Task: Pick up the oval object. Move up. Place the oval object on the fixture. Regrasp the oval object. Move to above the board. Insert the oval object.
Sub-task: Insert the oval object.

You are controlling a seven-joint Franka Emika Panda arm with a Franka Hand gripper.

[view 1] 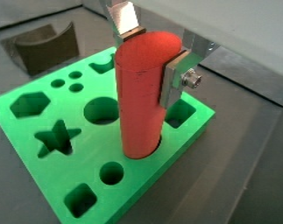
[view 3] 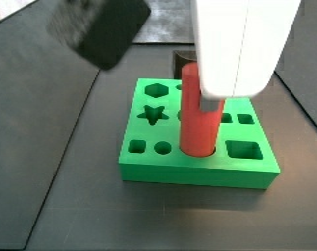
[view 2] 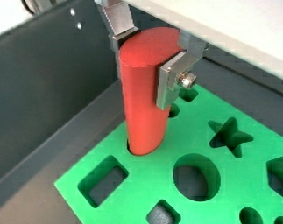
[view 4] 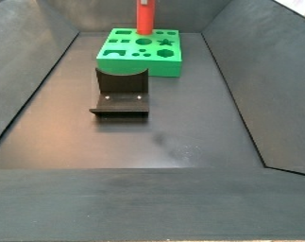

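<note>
The fixture [view 4: 121, 95] sits nearest on the dark floor [view 4: 180, 142], its notch empty, just in front of the board [view 4: 142, 53]. Beyond it, the peg [view 1: 145, 92] stands upright with its lower end in a hole near the board's edge [view 2: 144, 144], as both wrist views show. The end effector [view 1: 153, 54] is clamped on the peg's upper part, silver fingers [view 1: 176, 74] pressed against opposite sides. In a side view the peg [view 3: 193, 123] rises from the board [view 3: 200, 162] beneath the white arm [view 3: 239, 44].
</note>
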